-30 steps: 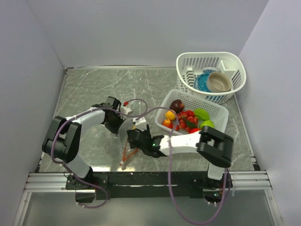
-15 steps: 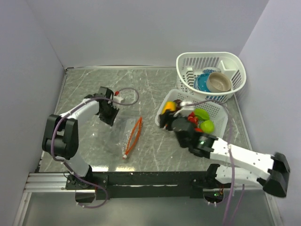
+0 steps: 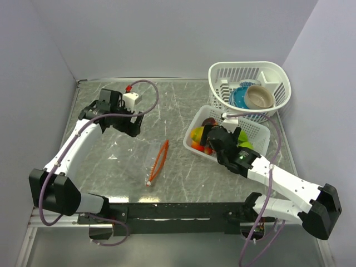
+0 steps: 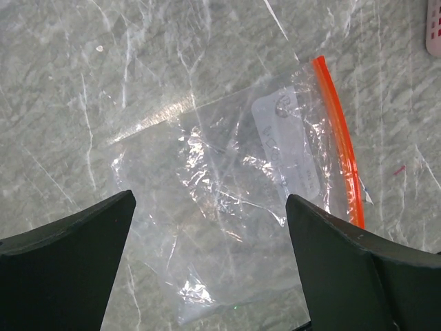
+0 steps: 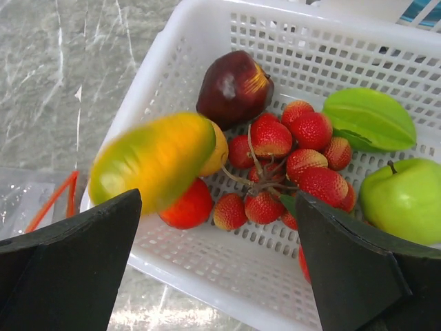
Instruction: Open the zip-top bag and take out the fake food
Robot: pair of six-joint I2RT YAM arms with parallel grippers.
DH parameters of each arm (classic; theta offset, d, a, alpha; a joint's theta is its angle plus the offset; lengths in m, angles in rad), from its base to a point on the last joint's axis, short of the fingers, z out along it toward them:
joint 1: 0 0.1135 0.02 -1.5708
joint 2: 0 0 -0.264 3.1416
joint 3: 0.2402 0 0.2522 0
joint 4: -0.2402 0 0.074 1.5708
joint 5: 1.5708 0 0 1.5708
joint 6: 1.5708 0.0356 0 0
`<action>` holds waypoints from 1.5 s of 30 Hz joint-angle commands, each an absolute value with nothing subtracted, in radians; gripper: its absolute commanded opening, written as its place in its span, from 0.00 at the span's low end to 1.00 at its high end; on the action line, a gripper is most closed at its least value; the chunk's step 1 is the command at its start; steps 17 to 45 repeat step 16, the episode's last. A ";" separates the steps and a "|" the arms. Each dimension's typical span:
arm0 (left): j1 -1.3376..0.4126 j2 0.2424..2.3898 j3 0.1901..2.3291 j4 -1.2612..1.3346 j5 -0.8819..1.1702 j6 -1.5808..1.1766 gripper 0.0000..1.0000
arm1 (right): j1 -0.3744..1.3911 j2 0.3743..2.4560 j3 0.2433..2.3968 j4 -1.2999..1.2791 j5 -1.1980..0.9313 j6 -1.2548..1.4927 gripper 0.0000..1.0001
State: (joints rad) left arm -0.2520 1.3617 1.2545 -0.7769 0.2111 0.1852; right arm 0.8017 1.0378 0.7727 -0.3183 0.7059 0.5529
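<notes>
The zip-top bag [image 4: 241, 200] lies flat and see-through on the marble table, its orange zip strip [image 4: 341, 162] along one edge; nothing shows inside it. My left gripper [image 4: 209, 200] hangs open above it, touching nothing; from above it [image 3: 132, 127] sits back-left of the bag [image 3: 156, 162]. The fake food [image 5: 303, 155] fills the white slotted tray [image 5: 207, 283]: a dark red apple [image 5: 234, 86], a lychee bunch, green fruits. A yellow-green mango [image 5: 155, 162] is motion-blurred over the tray's near-left corner, free of my open right gripper [image 5: 218, 196].
A round white basket [image 3: 278, 75] holding a blue and a beige bowl stands behind the tray at the back right. Grey walls close in the left, back and right sides. A corner of the bag [image 5: 27, 203] reaches close to the tray's left side.
My left gripper opened, dropped the bag and pulled back-left and upward. My right arm swung from the bag to the tray, opened, and the mango left its jaws.
</notes>
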 commanded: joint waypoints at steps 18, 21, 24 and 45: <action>-0.239 1.321 1.240 -0.750 0.247 0.141 0.99 | 0.792 0.918 0.871 -0.374 0.627 0.433 1.00; -0.239 1.321 1.240 -0.750 0.247 0.141 0.99 | 0.792 0.918 0.871 -0.374 0.627 0.433 1.00; -0.239 1.321 1.240 -0.750 0.247 0.141 0.99 | 0.792 0.918 0.871 -0.374 0.627 0.433 1.00; -0.239 1.321 1.240 -0.750 0.247 0.141 0.99 | 0.792 0.918 0.871 -0.374 0.627 0.433 1.00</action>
